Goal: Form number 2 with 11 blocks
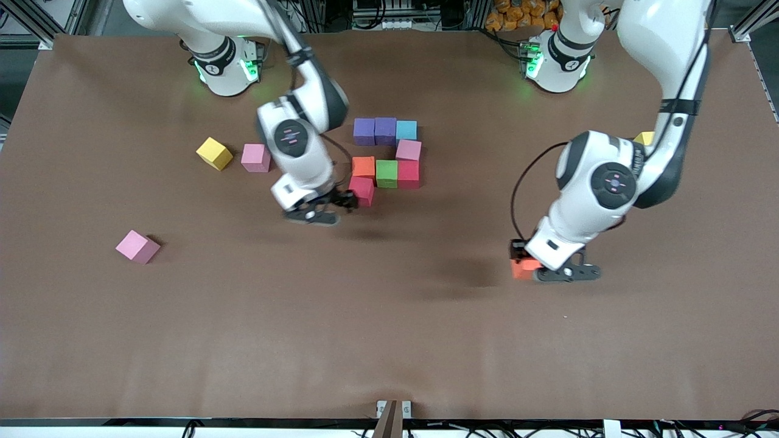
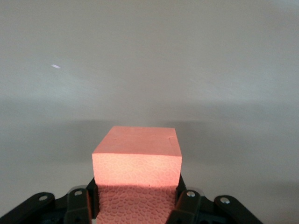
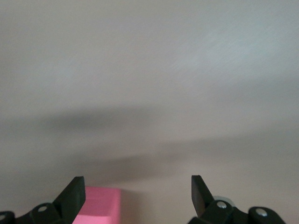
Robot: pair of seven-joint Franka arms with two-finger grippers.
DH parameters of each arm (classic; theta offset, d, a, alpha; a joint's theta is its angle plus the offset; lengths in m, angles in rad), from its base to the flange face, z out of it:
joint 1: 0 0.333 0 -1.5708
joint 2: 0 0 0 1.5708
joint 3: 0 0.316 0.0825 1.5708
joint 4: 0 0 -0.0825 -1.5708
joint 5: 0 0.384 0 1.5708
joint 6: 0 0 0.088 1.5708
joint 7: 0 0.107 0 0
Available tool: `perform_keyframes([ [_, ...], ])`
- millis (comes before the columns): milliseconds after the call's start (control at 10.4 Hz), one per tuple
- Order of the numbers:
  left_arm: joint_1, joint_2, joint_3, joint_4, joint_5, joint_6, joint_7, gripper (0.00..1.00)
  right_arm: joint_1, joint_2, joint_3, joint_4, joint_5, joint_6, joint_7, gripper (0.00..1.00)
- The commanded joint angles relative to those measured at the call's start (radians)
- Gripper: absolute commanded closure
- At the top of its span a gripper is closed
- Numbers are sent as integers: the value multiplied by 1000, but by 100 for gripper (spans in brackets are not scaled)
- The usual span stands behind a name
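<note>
**Blocks partly laid into a number 2, one orange block in the left gripper**

Blocks in the partial number 2 [image 1: 387,156] lie mid-table, nearer the robots' bases than the front camera. Its top row is two purple blocks [image 1: 375,131] and a light blue block [image 1: 406,130]. Under the blue sits a pink block [image 1: 408,149], then a row of orange [image 1: 363,166], green [image 1: 386,173] and red [image 1: 408,173]. A second red block [image 1: 362,190] sits under the orange one.

Wide bare table [image 1: 389,340] stretches from the figure to the front edge.

The right gripper [image 1: 341,199] is well above the table near that second red block, its fingers spread wide with nothing between them.

The left gripper [image 1: 528,263], toward the left arm's end of the table, is clamped on an orange block [image 2: 137,161].

A yellow block [image 1: 214,152] and a pink block [image 1: 255,157] lie close together toward the right arm's end. Another pink block [image 1: 138,246] lies alone, nearer the camera. A yellow block [image 1: 644,138] shows partly by the left arm.
</note>
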Motion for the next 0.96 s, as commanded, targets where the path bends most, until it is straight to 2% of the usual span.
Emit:
perform_keyframes([
  [0, -90, 52, 13, 74, -29, -21, -105, 96, -169, -92, 16, -17, -20, -142, -148, 0],
  [193, -162, 119, 14, 164, -29, -21, -194, 96, -278, -115, 13, -38, -84, -183, -230, 0],
  [482, -228, 199, 14, 244, -31, -13, -294, 95, -476, -155, 13, -123, -109, -175, -436, 0],
  [675, -283, 254, 14, 303, -31, -5, -310, 94, -620, -121, 13, -123, -109, -173, -614, 0],
  [867, -320, 284, 16, 315, -31, 54, -307, 94, -705, -84, 13, -120, -112, -169, -885, 0],
])
